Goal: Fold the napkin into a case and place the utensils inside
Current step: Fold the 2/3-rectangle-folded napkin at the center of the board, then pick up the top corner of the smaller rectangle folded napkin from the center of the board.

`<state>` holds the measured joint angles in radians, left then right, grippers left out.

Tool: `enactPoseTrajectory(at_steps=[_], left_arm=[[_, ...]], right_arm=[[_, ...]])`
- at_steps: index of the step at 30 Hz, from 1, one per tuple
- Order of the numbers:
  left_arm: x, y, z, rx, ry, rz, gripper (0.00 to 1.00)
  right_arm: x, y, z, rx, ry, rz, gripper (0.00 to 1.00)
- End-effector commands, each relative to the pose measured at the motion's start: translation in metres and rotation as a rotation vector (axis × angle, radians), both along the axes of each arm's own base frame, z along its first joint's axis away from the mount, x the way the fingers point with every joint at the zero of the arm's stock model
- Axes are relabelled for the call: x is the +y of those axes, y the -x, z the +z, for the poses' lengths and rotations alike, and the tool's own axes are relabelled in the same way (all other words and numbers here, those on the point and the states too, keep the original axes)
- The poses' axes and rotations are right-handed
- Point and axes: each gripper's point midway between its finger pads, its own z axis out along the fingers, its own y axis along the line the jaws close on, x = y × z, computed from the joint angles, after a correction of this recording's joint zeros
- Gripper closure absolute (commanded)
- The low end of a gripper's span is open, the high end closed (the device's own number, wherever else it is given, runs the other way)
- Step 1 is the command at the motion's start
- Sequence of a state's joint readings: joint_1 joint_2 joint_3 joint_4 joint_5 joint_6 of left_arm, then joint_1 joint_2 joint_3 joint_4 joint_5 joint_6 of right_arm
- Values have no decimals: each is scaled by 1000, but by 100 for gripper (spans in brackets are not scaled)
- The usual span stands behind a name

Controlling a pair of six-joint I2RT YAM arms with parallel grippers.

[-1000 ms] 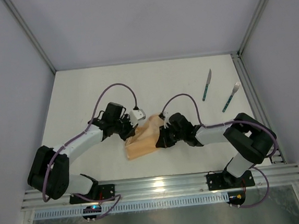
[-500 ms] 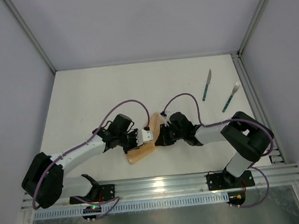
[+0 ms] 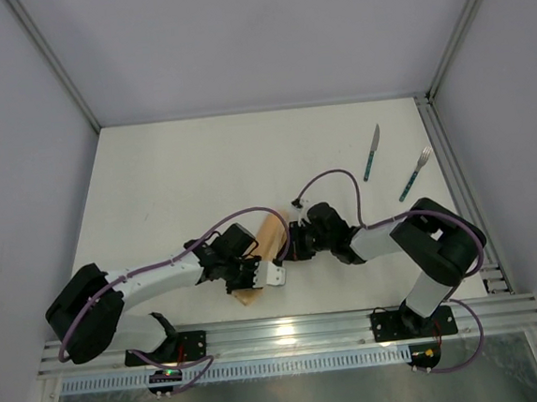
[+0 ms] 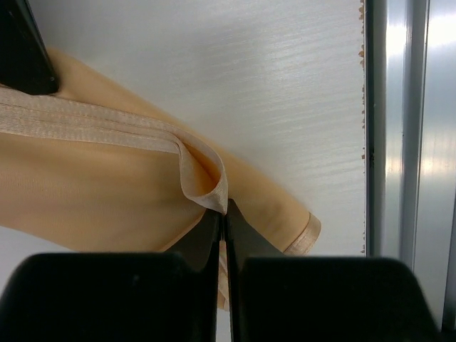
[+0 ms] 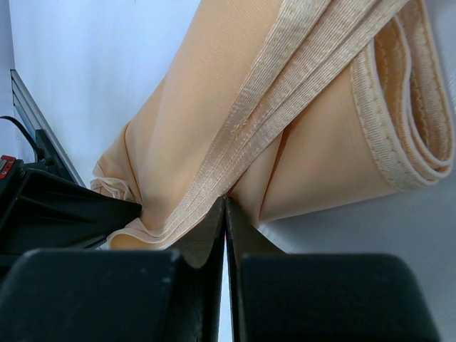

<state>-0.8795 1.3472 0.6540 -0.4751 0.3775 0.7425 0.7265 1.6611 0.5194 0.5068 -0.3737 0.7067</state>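
Far right, knife (image 3: 371, 152), fork (image 3: 415, 174), outside folded napkin (image 3: 269, 233)

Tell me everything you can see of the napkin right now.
The napkin is thin peach-orange cloth, plain, with a paler ribbed hem band along its edges. It is folded into a narrow layered strip lying diagonally on the white table, near the front edge between the two arms. One end shows rolled layers in the right wrist view. The left gripper is shut on a small curl of hem; the right gripper is shut on the stacked hem bands.
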Motion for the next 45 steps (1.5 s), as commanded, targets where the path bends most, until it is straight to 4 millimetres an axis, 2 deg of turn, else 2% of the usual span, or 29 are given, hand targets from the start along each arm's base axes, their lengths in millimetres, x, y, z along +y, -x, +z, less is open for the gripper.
enactPoseTrajectory(at_steps=[1,4,8,10,11,12,14,15,17,22,25,28,31,34,35,39,45], left_arm=[[13,6,-13,6,-55,-10,100],[16,6,-14,-4,-60,-8,100],[16,6,-15,-7,-54,-4,100],[15,6,-16,-4,-52,-2,100],[14,6,-16,-2,-51,-4,100],[14,6,-16,-2,-49,-3,100],[14,6,-16,1,-48,-4,100],[13,5,-15,0,-47,-4,100],[13,5,-15,-1,-48,-7,100],[13,7,-15,4,-50,-10,100],[13,6,-15,5,-49,-5,100],[13,6,-15,2,-46,-7,100],[12,6,-15,4,-45,-6,100],[12,6,-15,5,-47,-6,100],[13,6,-15,6,-48,-6,100],[13,5,-15,5,-53,-4,100],[13,5,-15,4,-52,-4,100]], right_arm=[[-18,-5,-10,-8,68,-41,95],[-25,-11,3,-32,50,-33,92],[-40,-22,29,-93,94,-13,84],[-49,-31,46,-141,119,-16,76],[-53,-34,49,-148,123,-24,73],[-56,-38,53,-156,123,-32,65],[-65,-52,56,-170,131,-63,60],[-65,-56,55,-164,129,-64,58],[-58,-69,65,-193,121,-43,51],[-42,-103,60,-206,147,7,41],[-30,-114,54,-202,148,70,40],[-20,-116,53,-205,122,123,40],[-16,-113,44,-171,116,158,40],[-15,-105,47,-180,95,174,41],[-16,-105,53,-196,93,169,44],[-11,-98,56,-205,79,188,49],[-3,-95,54,-199,76,196,51]])
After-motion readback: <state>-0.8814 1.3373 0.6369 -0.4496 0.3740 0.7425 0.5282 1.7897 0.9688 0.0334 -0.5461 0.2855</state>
